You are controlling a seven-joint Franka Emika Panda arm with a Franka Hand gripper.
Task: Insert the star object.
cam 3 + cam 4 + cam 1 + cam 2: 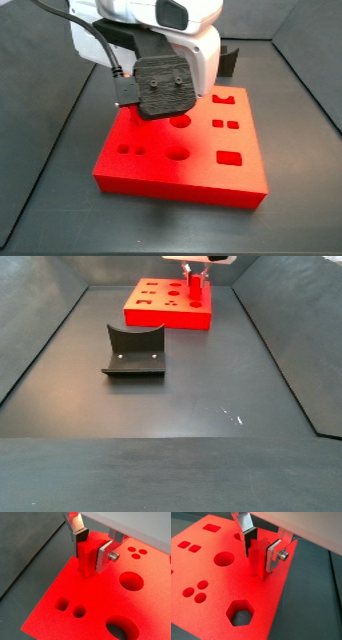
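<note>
The star object (87,559) is a slim bright red peg with a star cross-section, standing upright; it also shows in the other wrist view (256,564). My gripper (91,551) is shut on it, one silver finger on each side, also seen in the other wrist view (261,552). The peg's lower end meets the top of the wide red block (67,587) near one edge; whether it sits in a hole is hidden. In a side view the peg (195,291) stands over the block (160,314). In a side view the hand (167,85) hides peg and fingers.
The red block (181,170) has several shaped holes: a hexagon (240,612), a large round one (224,559), small circles (198,592) and squares (227,125). The dark fixture (134,351) stands on the dark floor, apart from the block. Tray walls slope up around.
</note>
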